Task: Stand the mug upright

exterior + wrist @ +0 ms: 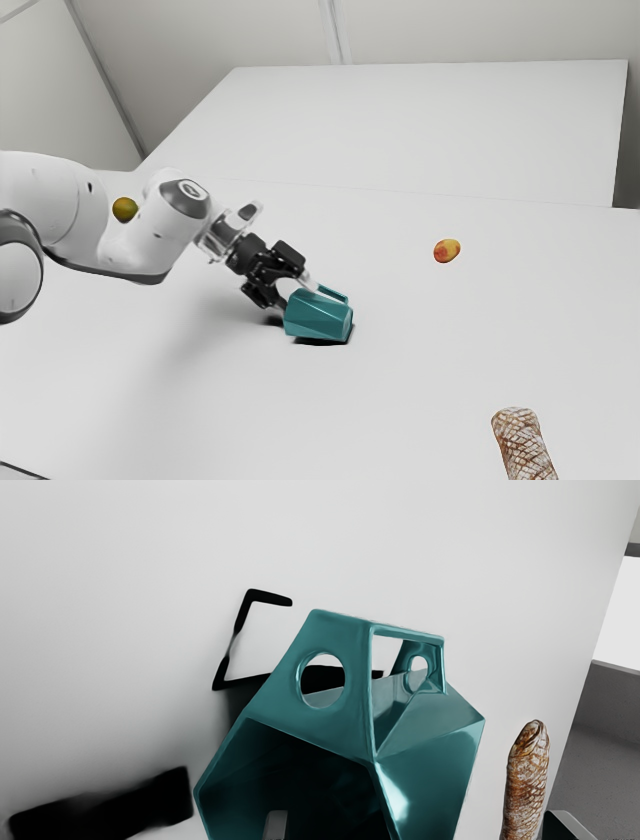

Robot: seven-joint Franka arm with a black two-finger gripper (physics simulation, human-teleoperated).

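Gripper nearest: fingers open, wide apart, one at mug's mouth, other outside wall. Mug just ahead, on its side on table, mouth toward gripper, handle raised. Step looks like lining up grasp; next, probably close on wall, lift, turn mouth upward. Farther off: fruit, loaf.

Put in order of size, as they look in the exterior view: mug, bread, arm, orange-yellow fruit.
1. arm
2. mug and bread: about alike, so I don't rank them
3. orange-yellow fruit
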